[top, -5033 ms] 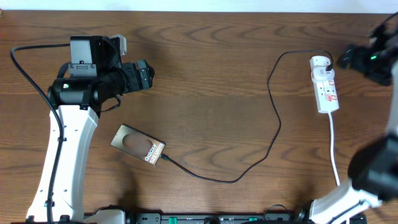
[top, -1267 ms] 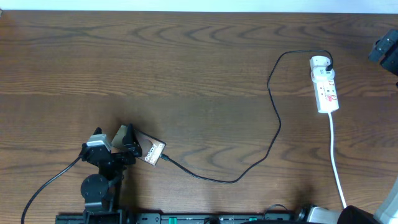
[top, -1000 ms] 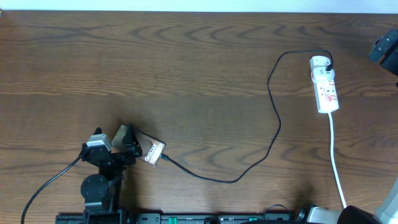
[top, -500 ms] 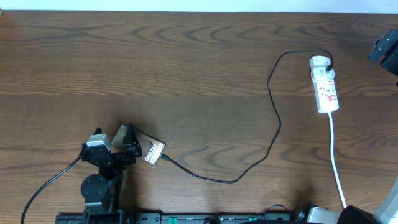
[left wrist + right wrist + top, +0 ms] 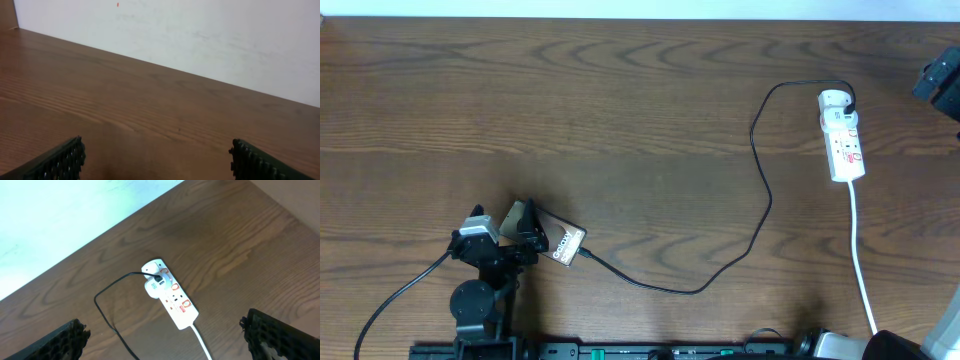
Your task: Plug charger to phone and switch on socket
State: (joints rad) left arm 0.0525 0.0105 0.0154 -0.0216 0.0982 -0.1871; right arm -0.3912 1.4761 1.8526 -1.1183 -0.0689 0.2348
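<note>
The phone (image 5: 566, 243) lies flat at the table's front left, with white lettering. The charger cable (image 5: 760, 200) runs from its plug tip at the phone's right edge (image 5: 586, 253) in a long curve up to the white adapter at the top of the socket (image 5: 844, 142). My left gripper (image 5: 525, 224) rests folded low at the phone's left end; in the left wrist view (image 5: 157, 162) its fingers are wide apart and empty. My right gripper (image 5: 170, 342) is open and empty, high above the socket (image 5: 171, 298) and the cable (image 5: 105, 317).
The socket's white cord (image 5: 860, 250) runs down the right side to the front edge. My right arm (image 5: 942, 88) shows only at the far right edge. A white wall (image 5: 200, 35) stands behind the table.
Since five seconds ago my left arm has folded down to the front left by the phone and my right arm has pulled back from the socket. Nothing has moved in the last second.
</note>
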